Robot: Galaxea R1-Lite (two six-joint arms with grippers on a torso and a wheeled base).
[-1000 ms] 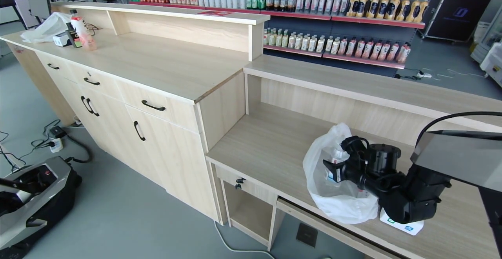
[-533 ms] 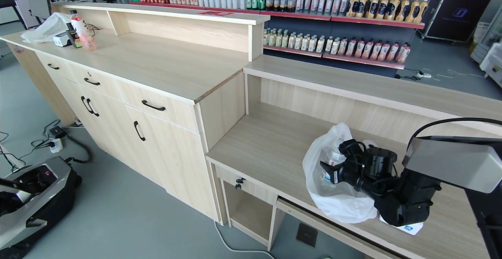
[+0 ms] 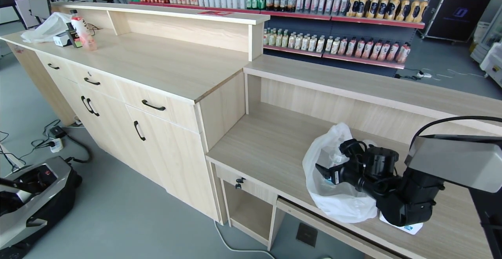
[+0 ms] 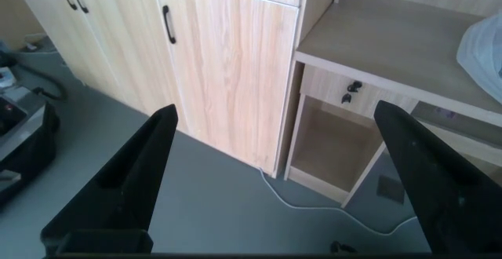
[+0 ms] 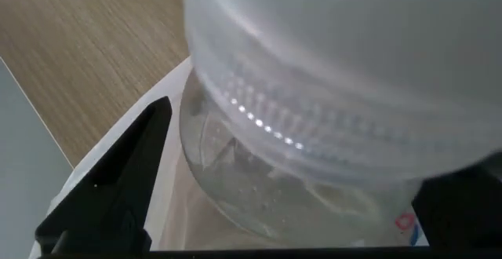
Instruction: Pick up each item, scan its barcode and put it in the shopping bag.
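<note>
- The right claw [image 3: 324,174] opens around a clear bottle [image 5: 314,110], both inside the mouth of the white bag [image 3: 341,206].
- Release a bottle only once it rests on something beneath the claw; a drop may tip it.
- Withdraw clear of the plastic around it.
- The left claw [image 4: 271,188] gapes wide, empty.

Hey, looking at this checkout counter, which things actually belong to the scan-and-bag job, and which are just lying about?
In the job: shopping bag, clear bottle released inside it by the right pincer, white box beside the bag, probably the scanner.

Lying about: crumpled bag and pink bottle on the far counter, shelved drinks, floor cables.
</note>
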